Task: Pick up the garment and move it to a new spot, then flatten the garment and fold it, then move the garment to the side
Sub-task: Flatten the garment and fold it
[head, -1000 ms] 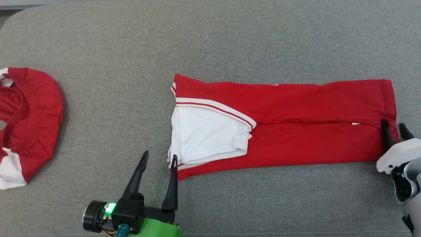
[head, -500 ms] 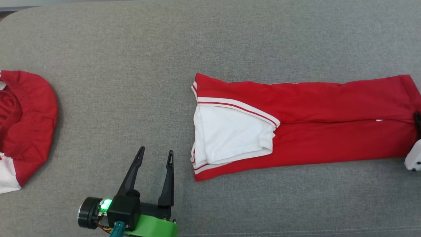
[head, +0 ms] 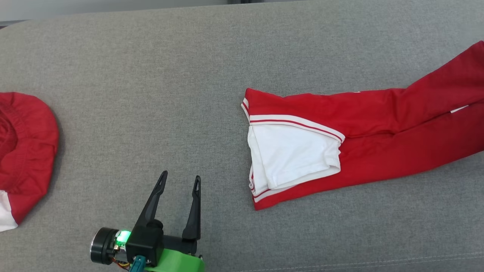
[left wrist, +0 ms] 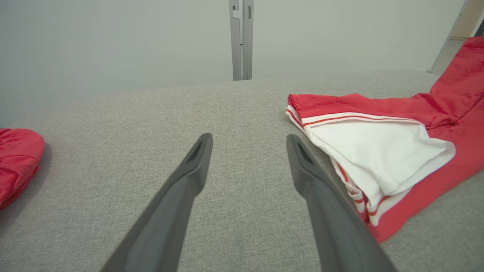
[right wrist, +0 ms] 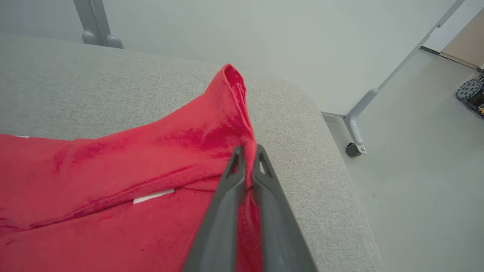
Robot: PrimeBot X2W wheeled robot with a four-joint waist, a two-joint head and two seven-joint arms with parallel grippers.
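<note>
The folded red garment with a white panel and striped trim lies across the right half of the grey cushion; its right end rises off the surface and runs out of the head view. In the right wrist view my right gripper is shut on the red garment's lifted end, cloth pinched between the fingers. My left gripper stands open at the lower middle, well left of the garment's white end. The left wrist view shows that gripper over bare cushion, the garment to its right.
A second red and white garment lies bunched at the cushion's left edge. The cushion's rounded right edge drops to a pale floor, where a grey frame leg with a caster stands. A grey post stands behind the cushion.
The garment has slid to the right across the cushion, its right end lifting and leaving the head view with my right gripper. My left gripper is still open and stays behind.
</note>
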